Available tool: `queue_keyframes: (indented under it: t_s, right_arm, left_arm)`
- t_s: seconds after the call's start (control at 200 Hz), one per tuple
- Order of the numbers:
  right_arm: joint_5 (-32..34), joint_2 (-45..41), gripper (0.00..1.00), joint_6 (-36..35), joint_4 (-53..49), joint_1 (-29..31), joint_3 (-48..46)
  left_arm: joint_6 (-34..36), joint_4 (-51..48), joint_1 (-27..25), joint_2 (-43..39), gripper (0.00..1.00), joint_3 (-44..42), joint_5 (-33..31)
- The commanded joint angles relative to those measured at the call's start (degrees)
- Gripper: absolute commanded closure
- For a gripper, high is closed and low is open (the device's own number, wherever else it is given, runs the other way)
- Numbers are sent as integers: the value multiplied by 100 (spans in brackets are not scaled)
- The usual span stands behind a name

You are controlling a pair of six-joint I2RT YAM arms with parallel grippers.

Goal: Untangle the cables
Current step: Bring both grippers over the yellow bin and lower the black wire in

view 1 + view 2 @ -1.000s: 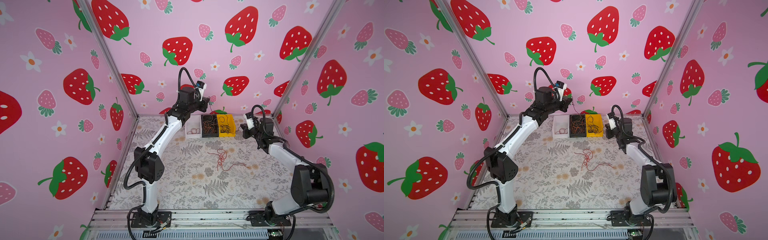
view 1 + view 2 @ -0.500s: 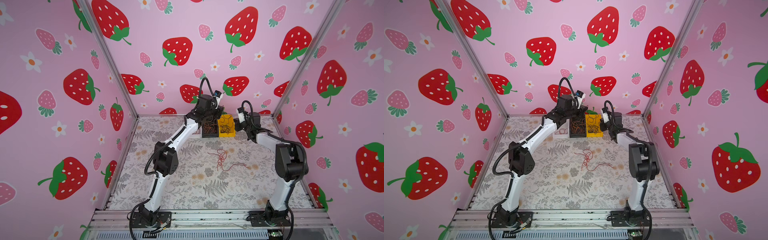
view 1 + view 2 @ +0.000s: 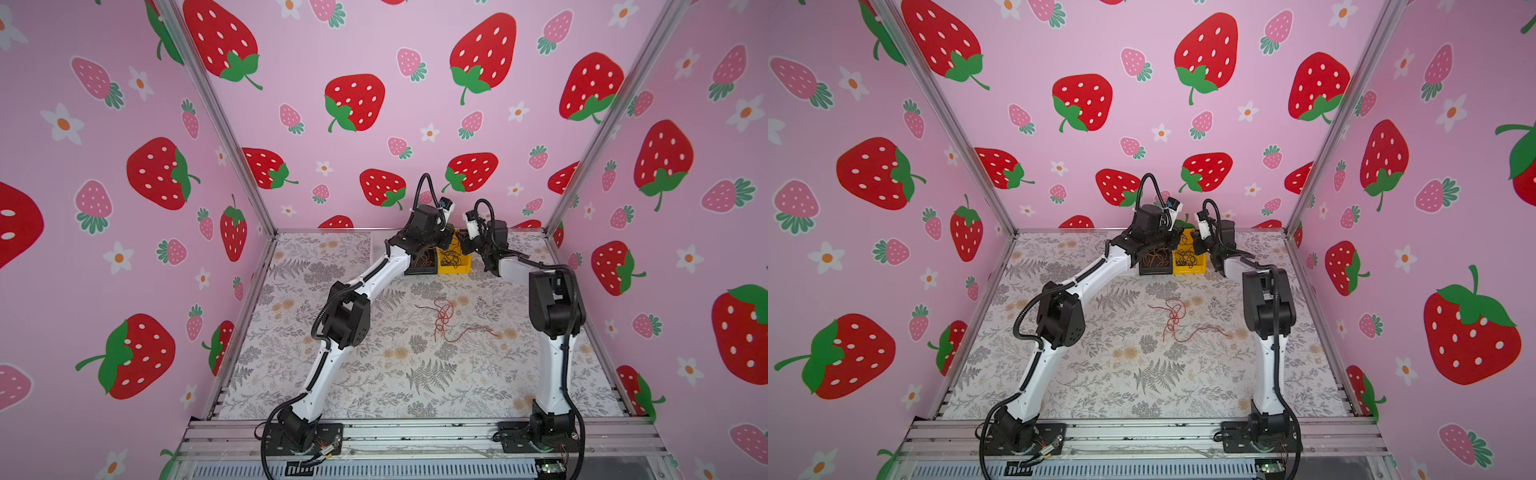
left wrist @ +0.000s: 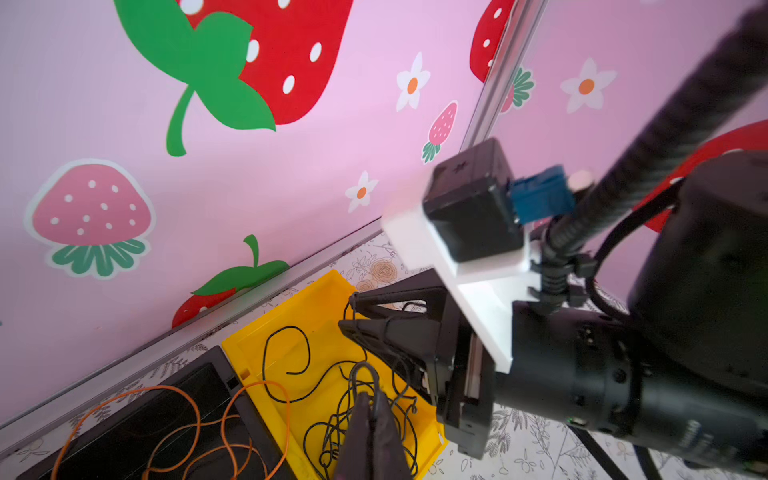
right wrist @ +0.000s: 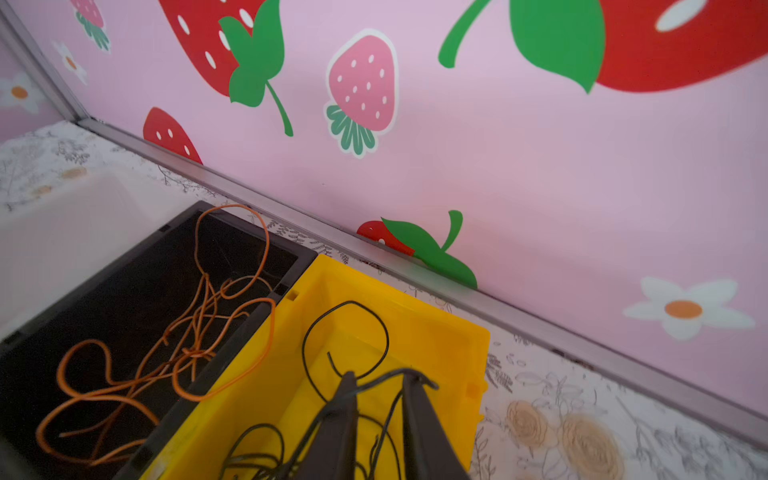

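Left gripper (image 4: 370, 399): clenched at the lower centre of the left wrist view, with a strand of the black cables (image 5: 349, 302) pinched at its tips over the yellow bin (image 3: 455, 268).
Right gripper (image 5: 379, 376): jaws are parted slightly, and a black strand is draped loose across the fingertips.
Black cables: coiled inside the yellow bin, upper centre in both top views.
Orange cables (image 5: 195, 328): heaped in the black bin (image 3: 1154, 270), which touches the yellow bin's left side.
Red cables (image 3: 442, 316): tangled on the floral mat (image 3: 374, 386) at mid-frame, well apart from the bins.
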Motion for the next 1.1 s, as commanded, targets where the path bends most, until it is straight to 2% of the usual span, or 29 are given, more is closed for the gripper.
queue_keyframes:
  t_s: [0.0,0.085,0.225,0.49,0.675,0.805,0.88,0.96,1.095]
  right_arm:
    - [-256,229,64,-137,-241,33,524]
    - [-283,304,52,-227,-665,33,859]
    - [3,47,31,-342,-1135,33,754]
    - [884,-434,25,-525,-2009,33,423]
    - [1161,-742,23,-647,-2351,33,292]
    - [1311,-780,11,-659,-2475,33,309]
    - [1329,-661,6,-614,-2601,33,476]
    - [1080,-699,3,-469,-2304,-6,332]
    - [650,-776,2,-442,-1889,-58,166]
  left_arm:
    - [79,413,-52,-15,100,95,-490]
    - [70,451,-74,20,100,67,-680]
    - [53,478,-114,56,100,21,-1022]
    - [-139,444,-153,73,100,11,-1573]
    - [-237,485,-162,95,100,-2,-1781]
    - [-274,513,-162,173,100,57,-1785]
    - [-316,508,-169,229,100,80,-1737]
    - [-356,505,-195,304,100,112,-1614]
    - [-414,409,-267,552,100,276,-1535]
